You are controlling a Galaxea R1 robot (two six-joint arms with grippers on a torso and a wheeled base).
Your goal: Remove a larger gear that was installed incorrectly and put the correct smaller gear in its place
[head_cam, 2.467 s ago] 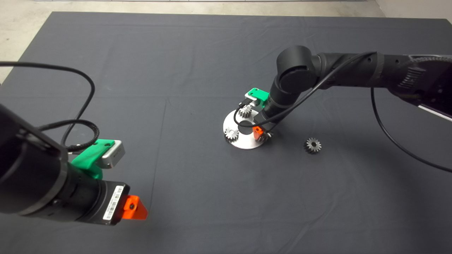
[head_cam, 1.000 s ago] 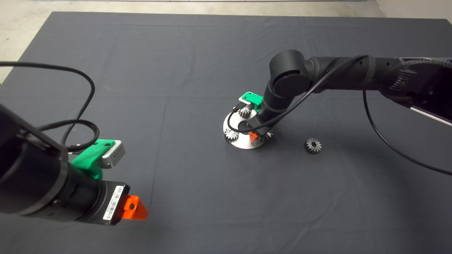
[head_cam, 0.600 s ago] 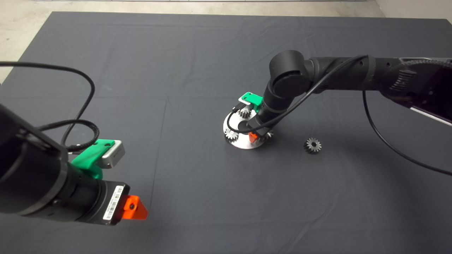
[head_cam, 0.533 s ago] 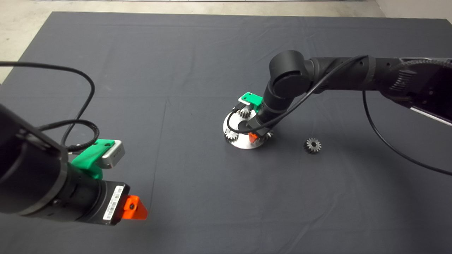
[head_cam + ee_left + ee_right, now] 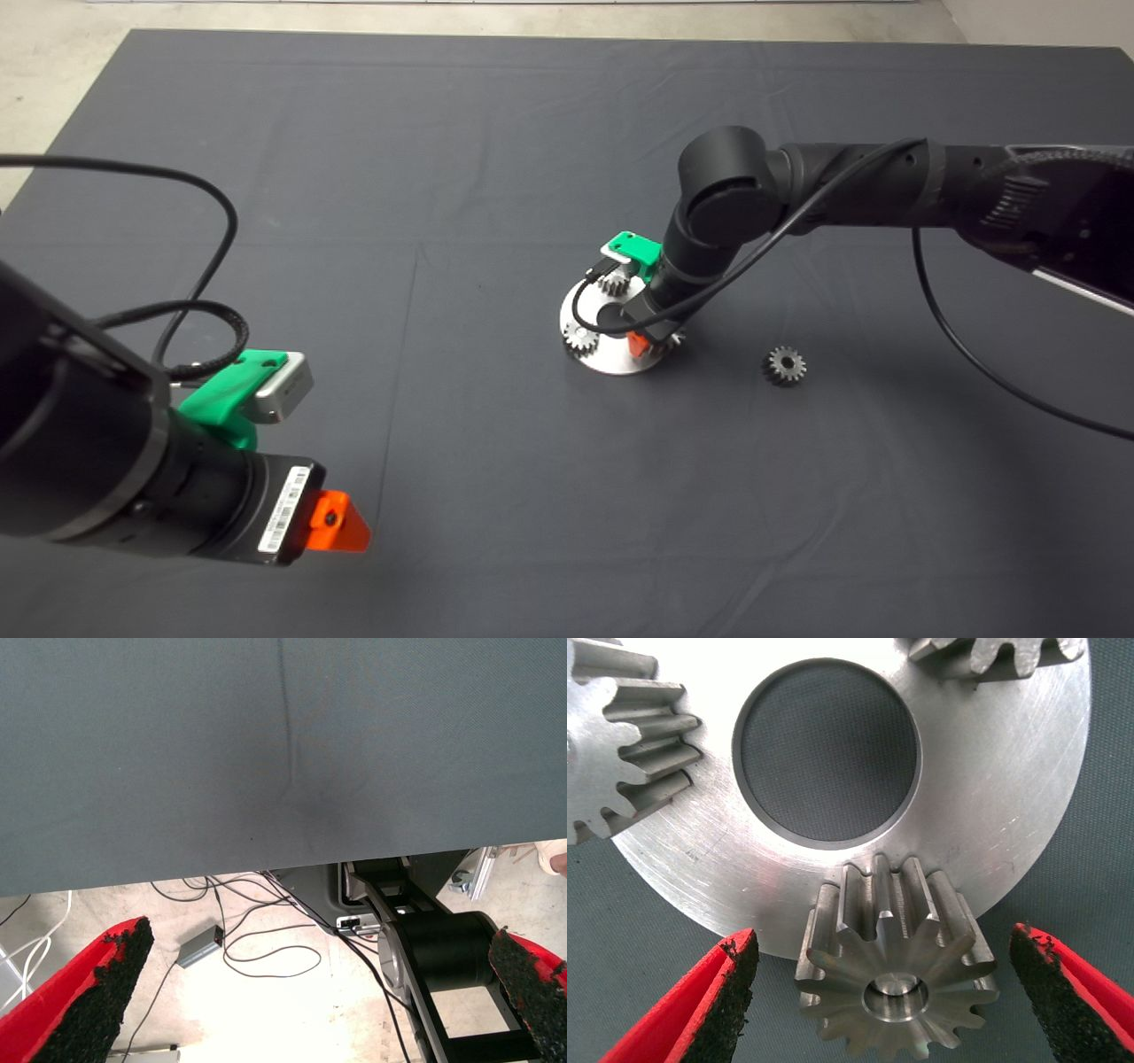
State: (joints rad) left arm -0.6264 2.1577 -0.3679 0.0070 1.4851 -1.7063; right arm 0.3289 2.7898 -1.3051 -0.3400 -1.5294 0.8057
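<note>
The larger gear, silver with long flaring teeth, sits on a peg at the rim of the round silver plate. My right gripper is down over it and open. One red finger stands on each side of the gear, with a gap on both sides. In the head view this gripper covers most of the larger gear. The smaller gear, dark grey, lies alone on the mat to the right of the plate. My left gripper waits open at the lower left.
Two short-toothed gears stand on the same plate around its dark centre hole. The left wrist view shows the mat's edge, with cables and a black stand on the floor beyond.
Since 2.5 s ago my right arm has come down and slightly left over the plate. Over the last second it has barely moved. The left arm is still.
</note>
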